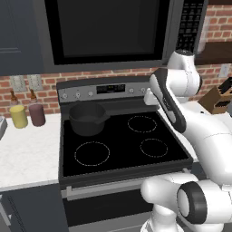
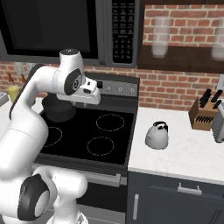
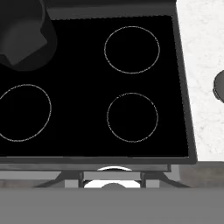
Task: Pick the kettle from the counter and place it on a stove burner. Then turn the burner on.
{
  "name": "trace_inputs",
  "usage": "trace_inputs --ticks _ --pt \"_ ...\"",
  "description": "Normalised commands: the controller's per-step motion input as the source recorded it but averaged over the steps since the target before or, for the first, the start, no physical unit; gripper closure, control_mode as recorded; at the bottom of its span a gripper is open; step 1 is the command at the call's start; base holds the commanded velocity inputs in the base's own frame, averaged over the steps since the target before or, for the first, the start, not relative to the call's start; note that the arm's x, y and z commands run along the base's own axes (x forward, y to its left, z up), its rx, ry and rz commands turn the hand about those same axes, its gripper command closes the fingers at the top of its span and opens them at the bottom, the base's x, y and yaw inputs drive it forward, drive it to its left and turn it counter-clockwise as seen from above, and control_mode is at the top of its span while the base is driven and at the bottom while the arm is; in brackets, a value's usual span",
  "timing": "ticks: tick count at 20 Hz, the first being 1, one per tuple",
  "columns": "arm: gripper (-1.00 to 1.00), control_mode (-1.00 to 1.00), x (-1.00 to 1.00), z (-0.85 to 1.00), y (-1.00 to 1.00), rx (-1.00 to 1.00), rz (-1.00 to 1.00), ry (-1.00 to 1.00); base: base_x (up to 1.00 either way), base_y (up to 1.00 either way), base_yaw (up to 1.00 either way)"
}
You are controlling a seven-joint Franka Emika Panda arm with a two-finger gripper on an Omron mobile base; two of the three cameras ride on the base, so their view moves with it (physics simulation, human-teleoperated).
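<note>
so the kettle (image 2: 157, 135) is sitting upright on the counter (image 2: 183, 157) just right of the cooktop (image 2: 87, 131), untouched, while the gripper (image 2: 90, 92) hangs high over the stove's back half, well apart from it. can't tell how wide the jaws are from these shots, but it's got nothing in it. main worry imo: the arm has to swing right and drop onto that thin arched handle, and a sloppy approach could knock the squat kettle sideways or skid it on the smooth stone. the pot (image 1: 87, 118) already hogs the back left ring, so the small front burner (image 2: 100, 145) nearest the kettle looks like the safer target
</note>
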Motion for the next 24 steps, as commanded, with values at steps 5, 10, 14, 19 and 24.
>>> trace_inputs --ticks 5,10,14,19,24 --pt "-1.0 -1.0 -0.01 -0.01 -0.24 0.0 -0.01 -0.01 0.0 0.0 0.0" --pt "-1.0 -1.0 -0.18 -0.01 -0.79 0.0 -0.08 -0.06 0.0 0.0 0.0" --pt "-1.0 -1.0 -0.21 0.0 -1.0 0.0 -0.2 -0.03 0.0 0.0 0.0" --pt "-1.0 -1.0 -0.04 0.0 -1.0 0.02 -0.24 0.0 0.0 0.0 0.0" --pt "-1.0 -1.0 0.07 -0.11 -1.0 0.0 -0.17 0.0 0.0 0.0 0.0"
